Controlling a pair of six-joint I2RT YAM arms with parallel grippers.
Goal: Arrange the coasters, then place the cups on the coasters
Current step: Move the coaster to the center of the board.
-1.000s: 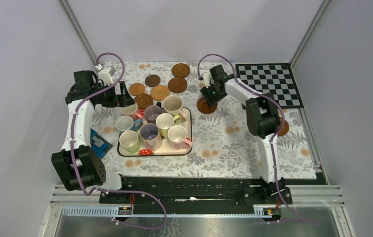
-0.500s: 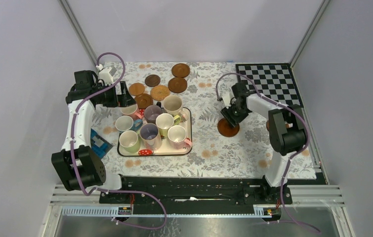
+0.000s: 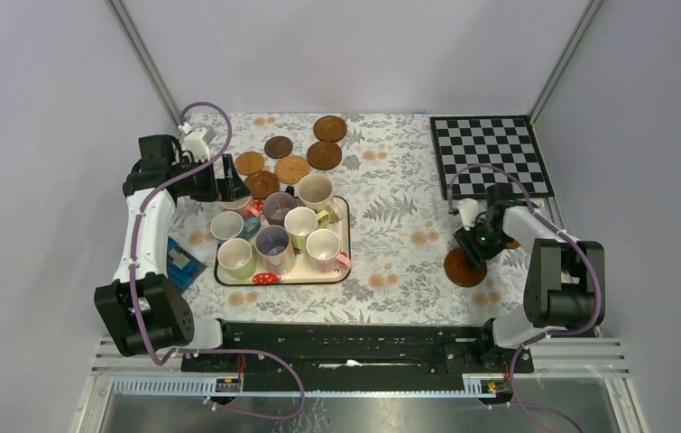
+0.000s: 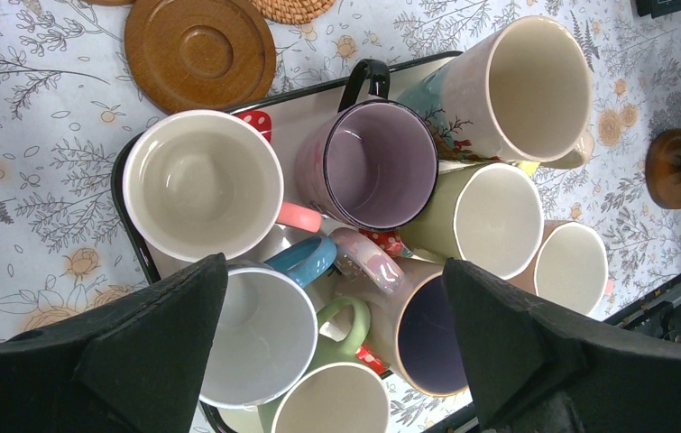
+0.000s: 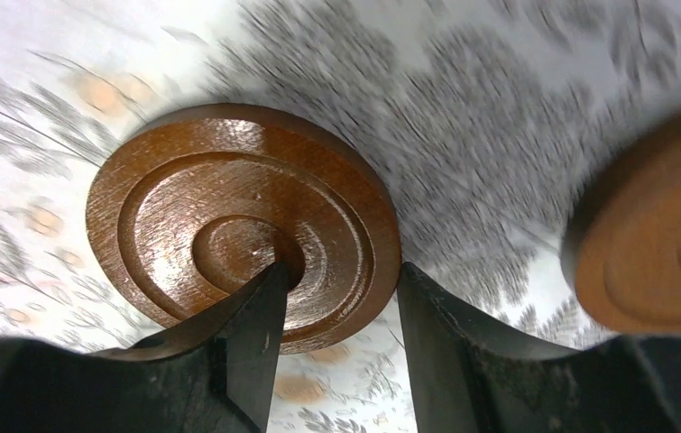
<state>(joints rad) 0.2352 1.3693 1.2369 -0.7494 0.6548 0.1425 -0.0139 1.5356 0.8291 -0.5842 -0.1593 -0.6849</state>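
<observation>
- Top view: the right gripper (image 3: 479,242) is low over the near-right part of the tablecloth (image 3: 391,262). It has a dark coaster (image 3: 465,268) in its jaws, with one other coaster close by and the rest clustered just beyond the tray (image 3: 345,225).
- Top view: the cups (image 3: 301,225) are all packed on the tray, none on a coaster yet. The left gripper (image 3: 228,185) hovers over the tray's far-left corner.
- Left wrist: the jaws are spread fully wide with nothing between them. The cups below stand touching, with their handles tangled together.
- Left wrist, our judgement: the cups are rigid glazed ceramic, slick and chippable. We would pinch the wall of an outer cup, one finger inside the rim, because the handles are too crowded to grab.
- Right wrist: the jaws are partly closed, pinching the dark coaster edge-on. One finger is over the centre dimple and the other outside the rim. The disc is sharp and the cloth blurred, so we read it as held.
- Right wrist: a lighter coaster (image 5: 652,253) sits just beside it at the frame's right. We cannot tell whether they touch.
- Right wrist, our judgement: the coaster is stiff wood, light and thin. It looks varnished, so somewhat slippery, though the ring grooves help. An edge pinch like this one suits it.
</observation>
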